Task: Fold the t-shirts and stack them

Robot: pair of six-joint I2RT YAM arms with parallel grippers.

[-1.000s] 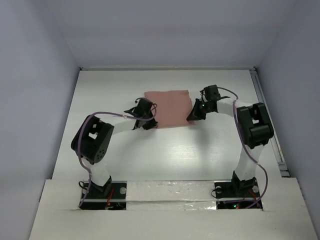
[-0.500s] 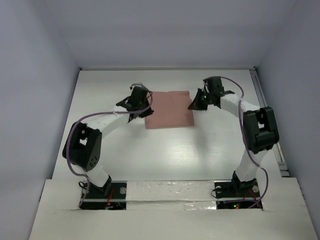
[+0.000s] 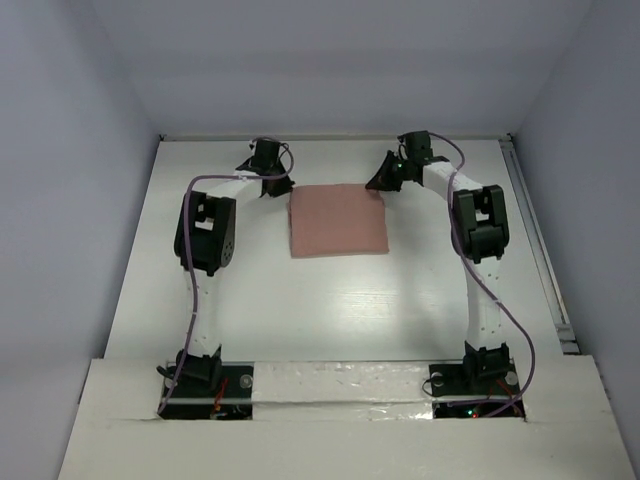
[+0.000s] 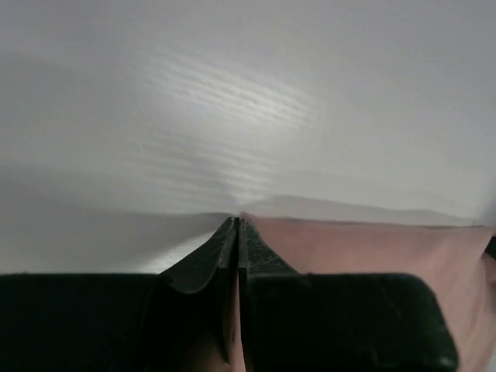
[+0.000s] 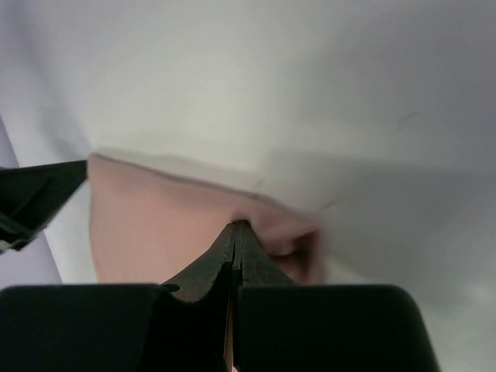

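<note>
The dusty-pink t-shirt lies folded into a flat rectangle on the white table, plain side up. My left gripper is at its far left corner and my right gripper at its far right corner. In the left wrist view the left gripper is shut, the pink cloth meets its tips, and a pink sliver shows between the jaws. In the right wrist view the right gripper is shut on a puckered bit of the cloth. No chest graphic shows.
Both arms reach far out toward the back wall. Pale walls enclose the table on the left and right. A metal rail runs along the table's right edge. A black part of the other arm shows at the left of the right wrist view.
Both grippers moved away from me, from the shirt's near corners along its sides to its far corners, arms stretching out. The shirt's outline on the table has hardly shifted.
</note>
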